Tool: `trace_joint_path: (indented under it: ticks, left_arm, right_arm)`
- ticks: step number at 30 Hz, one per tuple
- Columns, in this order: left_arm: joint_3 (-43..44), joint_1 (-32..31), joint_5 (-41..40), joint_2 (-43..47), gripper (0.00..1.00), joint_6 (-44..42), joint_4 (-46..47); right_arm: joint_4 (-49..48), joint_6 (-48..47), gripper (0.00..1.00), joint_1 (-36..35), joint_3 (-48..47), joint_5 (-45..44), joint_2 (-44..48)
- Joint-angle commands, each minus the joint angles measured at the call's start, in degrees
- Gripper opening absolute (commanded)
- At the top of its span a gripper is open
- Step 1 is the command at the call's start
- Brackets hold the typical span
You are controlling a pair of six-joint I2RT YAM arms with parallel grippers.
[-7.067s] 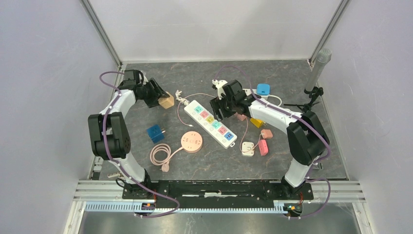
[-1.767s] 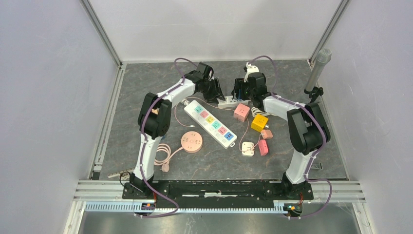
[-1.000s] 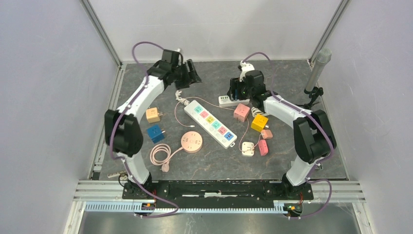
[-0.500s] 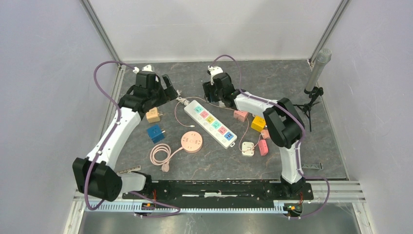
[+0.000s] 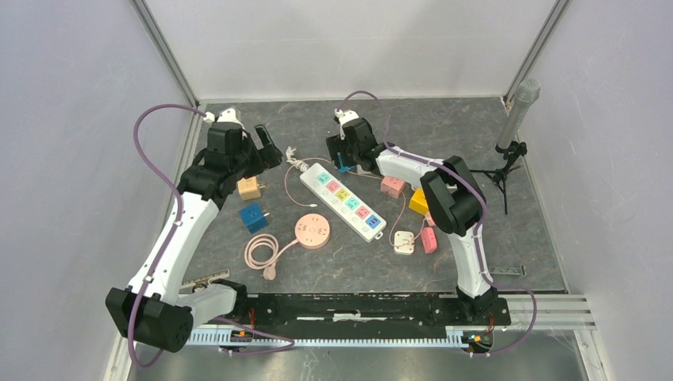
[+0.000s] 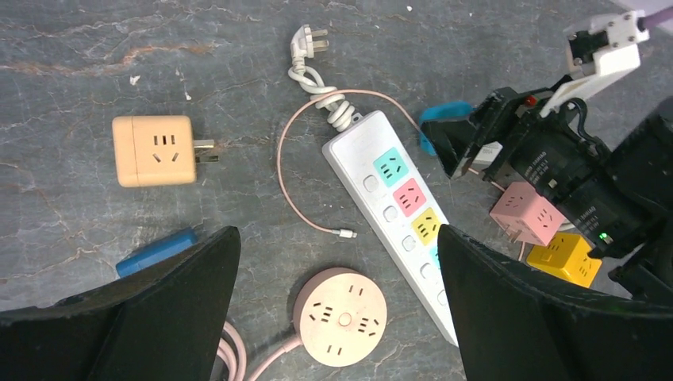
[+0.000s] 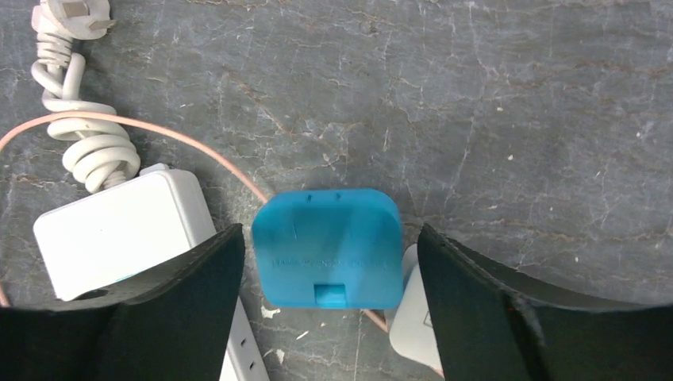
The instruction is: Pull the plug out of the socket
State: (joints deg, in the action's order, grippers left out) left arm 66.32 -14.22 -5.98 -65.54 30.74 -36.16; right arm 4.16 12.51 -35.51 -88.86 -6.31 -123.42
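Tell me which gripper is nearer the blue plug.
Right. The right gripper straddles the blue plug; the left gripper hangs well off to its left, near the beige adapter.

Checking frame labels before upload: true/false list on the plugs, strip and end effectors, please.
The blue plug lies between the fingers of the right end effector. True.
The power strip has a plug in it. False: all its sockets are free.
The left end effector grips the orange adapter. False: it is open and empty; the adapter lies on the table.
The round pink socket lies clear of the strip. True.
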Motion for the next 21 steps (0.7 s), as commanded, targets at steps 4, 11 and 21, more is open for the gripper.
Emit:
trace_joint_path:
  ticks: [4, 11, 21]
  left_arm:
    - [2.5, 0.2, -2.3, 4.3, 1.00, -3.3, -5.0]
    - [2.8, 0.3, -5.7, 10.6, 1.00, -4.4, -10.3]
    - [-2.3, 0.2, -8.8, 22.8, 1.00, -8.6, -11.1]
  right_arm:
    - [3.5, 0.2, 0.93, -0.2, -7.5, -0.5, -2.7]
    - [4.0, 0.5, 0.93, -0.2, -7.7, 0.5, 3.3]
    - [-0.1, 0.4, 0.91, -0.2, 26.4, -13.8, 39.7]
